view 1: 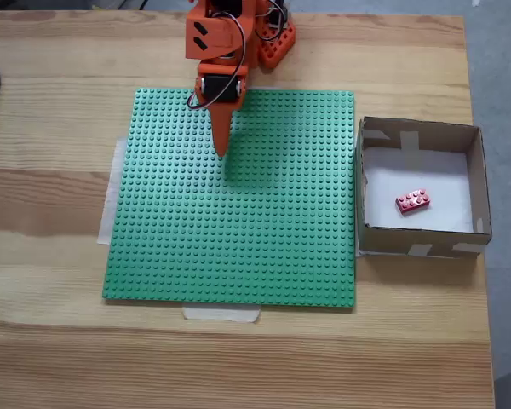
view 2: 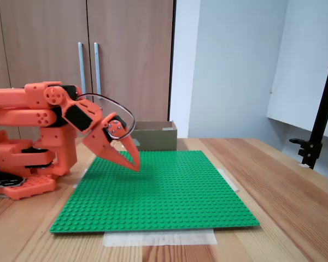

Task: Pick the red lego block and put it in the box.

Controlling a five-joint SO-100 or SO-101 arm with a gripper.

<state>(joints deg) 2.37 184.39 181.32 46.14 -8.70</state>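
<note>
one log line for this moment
pincer: shut, empty, over green baseplate | red lego block: inside box | task: placed

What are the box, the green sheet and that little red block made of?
The box looks like matte brown cardboard: raw edges, pale tape patches. The green baseplate seems moulded plastic, covered in even rows of studs. The red lego block also looks plastic, slightly glossy, with studs on top.
</note>
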